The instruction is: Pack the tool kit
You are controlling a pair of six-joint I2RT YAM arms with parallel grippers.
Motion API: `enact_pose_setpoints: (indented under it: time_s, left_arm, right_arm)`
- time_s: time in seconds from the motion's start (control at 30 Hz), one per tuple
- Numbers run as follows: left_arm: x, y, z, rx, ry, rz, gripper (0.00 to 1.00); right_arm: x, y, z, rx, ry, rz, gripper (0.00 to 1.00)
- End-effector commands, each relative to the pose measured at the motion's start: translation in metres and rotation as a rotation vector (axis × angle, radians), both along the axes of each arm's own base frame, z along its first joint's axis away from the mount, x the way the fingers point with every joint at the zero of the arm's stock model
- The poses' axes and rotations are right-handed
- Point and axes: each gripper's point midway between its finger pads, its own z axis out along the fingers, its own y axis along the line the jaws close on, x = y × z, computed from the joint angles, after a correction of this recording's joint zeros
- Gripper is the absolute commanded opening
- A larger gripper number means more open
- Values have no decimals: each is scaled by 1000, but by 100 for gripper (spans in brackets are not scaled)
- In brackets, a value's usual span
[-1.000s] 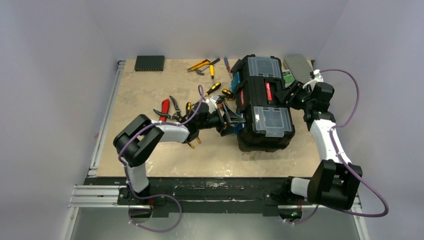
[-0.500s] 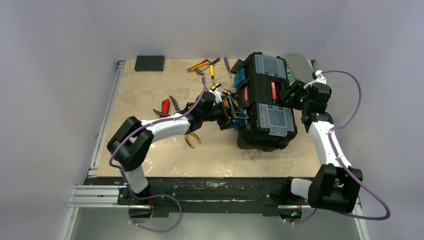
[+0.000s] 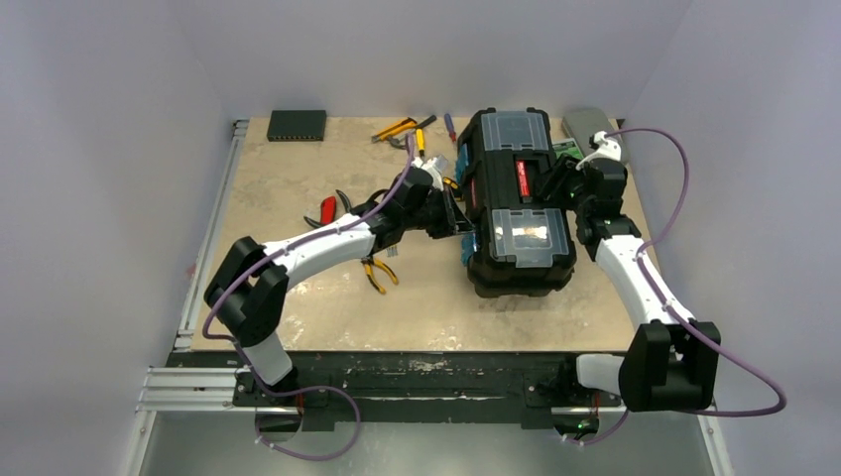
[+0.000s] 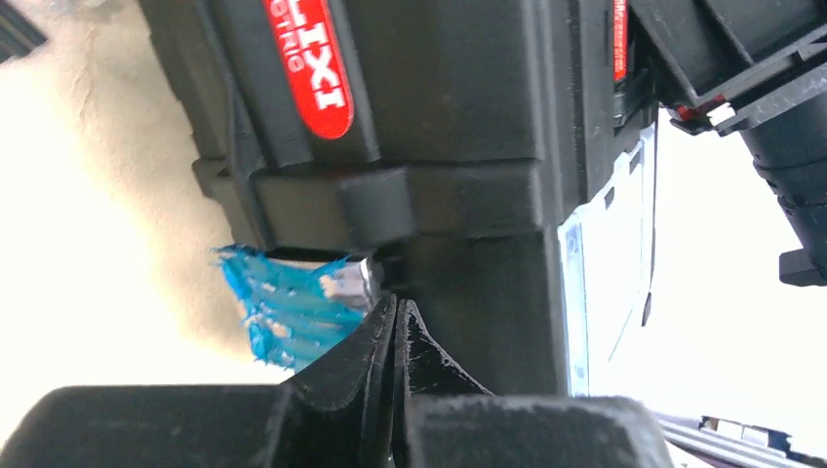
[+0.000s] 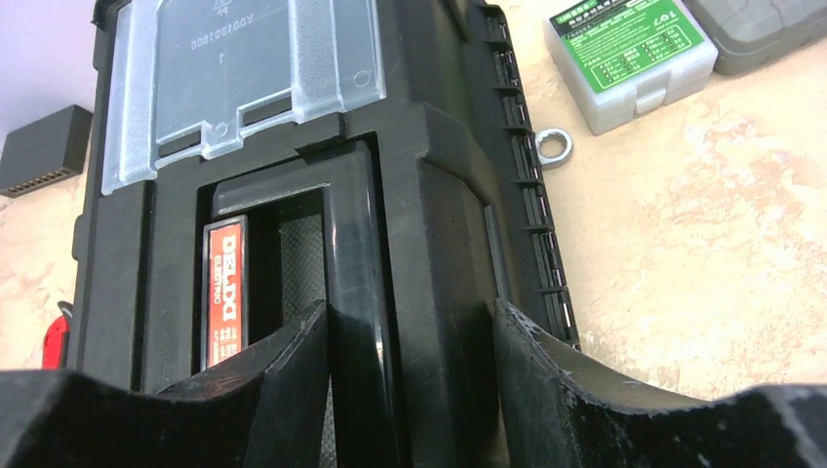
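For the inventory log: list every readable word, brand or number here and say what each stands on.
"DELIXI": red label in the toolbox handle recess; smaller line beside it reads "ELECTRIC".
"LIXI", start cut off: red oval badge on the toolbox side.
Clear lid: embossed code, reversed, not reliably readable.
Green label on the small grey case: print too small to read.

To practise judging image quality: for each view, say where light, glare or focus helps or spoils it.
Left wrist: the table is blown out near white, and the blue latch looks soft, close to the lens. Right wrist: evenly lit and sharp; the red label on the toolbox is legible. Top: soft even light, a warm glare on the near clear lid.
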Motion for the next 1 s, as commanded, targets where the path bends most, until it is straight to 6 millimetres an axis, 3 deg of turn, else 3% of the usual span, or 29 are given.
enact_pose_setpoints:
  time_s: [0.0, 0.03, 0.1, 0.17, 0.23, 0.37, 0.5, 0.77, 0.97]
  left_arm:
    - [4, 7, -54, 134, 18, 27, 0]
    - [2, 8, -56, 124, 26, 26, 1]
    - [2, 15, -59, 117, 31, 41, 13]
    - [1, 28, -60, 124, 31, 64, 35]
    - [4, 36, -53, 94, 1, 85, 51]
    - [1, 51, -41, 48, -41, 101, 71]
    - [-7, 50, -28, -79, -69, 68, 98]
    - [-13, 32, -24, -199, -46, -7, 100]
    - [-14, 28, -16, -254, -66, -19, 100]
  right_arm:
    - [-65, 8, -111, 38, 442, 8, 0]
    - [-65, 9, -112, 48, 444, 11, 0]
    - [-65, 10, -113, 51, 448, 18, 0]
    - [-64, 12, -112, 60, 443, 24, 0]
    - [-63, 13, -111, 67, 438, 30, 0]
    - [-62, 16, -108, 88, 434, 40, 0]
    - [-60, 22, -108, 150, 425, 73, 0]
    - [-61, 4, -126, 312, 451, 81, 0]
    - [-56, 17, -134, 499, 438, 134, 0]
